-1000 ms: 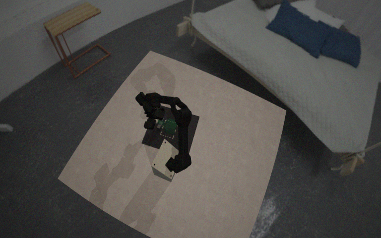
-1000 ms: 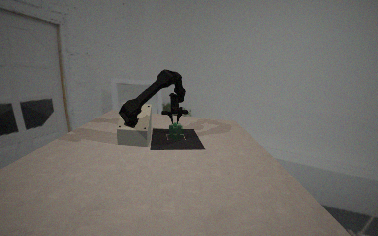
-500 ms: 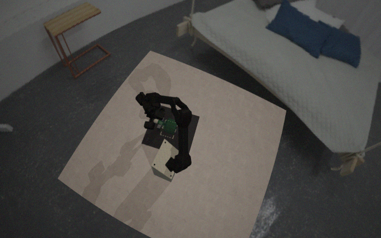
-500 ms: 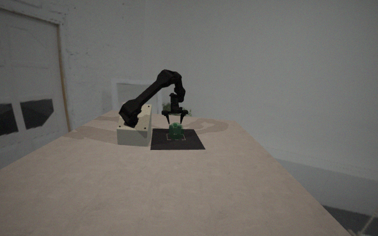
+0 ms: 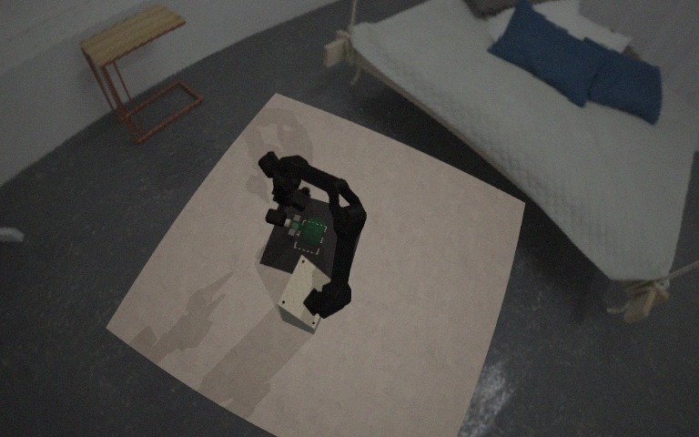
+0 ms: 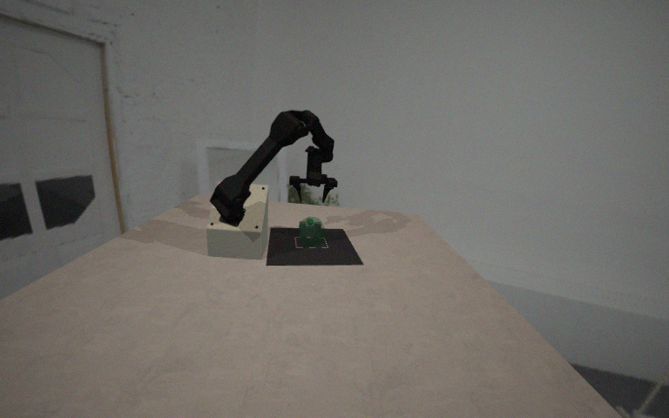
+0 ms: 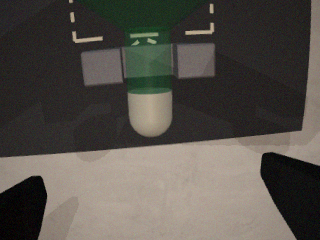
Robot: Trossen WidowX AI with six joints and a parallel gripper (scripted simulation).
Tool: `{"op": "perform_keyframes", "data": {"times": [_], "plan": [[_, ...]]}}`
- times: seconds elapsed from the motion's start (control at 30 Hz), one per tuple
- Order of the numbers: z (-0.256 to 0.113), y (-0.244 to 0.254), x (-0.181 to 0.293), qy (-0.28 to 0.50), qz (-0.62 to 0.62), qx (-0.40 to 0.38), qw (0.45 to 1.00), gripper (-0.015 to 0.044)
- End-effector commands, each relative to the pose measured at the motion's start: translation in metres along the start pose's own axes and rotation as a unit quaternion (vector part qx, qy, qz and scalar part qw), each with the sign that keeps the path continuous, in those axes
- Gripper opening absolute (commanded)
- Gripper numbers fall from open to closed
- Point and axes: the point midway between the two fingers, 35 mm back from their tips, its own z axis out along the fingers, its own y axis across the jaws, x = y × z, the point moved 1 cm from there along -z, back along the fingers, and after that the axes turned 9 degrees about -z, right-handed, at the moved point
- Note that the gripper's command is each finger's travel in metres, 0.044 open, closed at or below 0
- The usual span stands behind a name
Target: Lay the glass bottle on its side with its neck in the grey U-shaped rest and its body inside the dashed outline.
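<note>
Inspected: a pale table [image 5: 412,258] [image 6: 295,334] [image 7: 175,185] spans the centre of the top view below the bed [image 5: 463,97] at upper right, and bears a black arm [image 5: 348,258] [image 6: 259,158] and a dark mat [image 5: 276,252] [image 6: 340,253] [image 7: 275,100]. The green bottle [image 5: 312,231] [image 6: 311,230] [image 7: 150,82] lies on its side, body over the dashed outline [image 5: 307,251] [image 6: 311,247] [image 7: 88,39], full containment not verifiable, and neck between the uprights of the grey rest [image 5: 297,218] [image 7: 101,67] at upper centre of the wrist view. The claw [image 5: 288,208] [image 6: 312,200] [image 7: 155,176] is released, fingers wide apart and grasping nothing, above the table.
</note>
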Motion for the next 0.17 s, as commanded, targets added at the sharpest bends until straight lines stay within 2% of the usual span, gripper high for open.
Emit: {"op": "perform_keyframes", "data": {"times": [0.0,0.13], "plan": [[-0.0032,-0.0005,0.0003,0.002,0.002,0.004,1.000,0.0440],[-0.0032,-0.0005,0.0003,0.002,0.002,0.004,1.000,0.0440]]}}
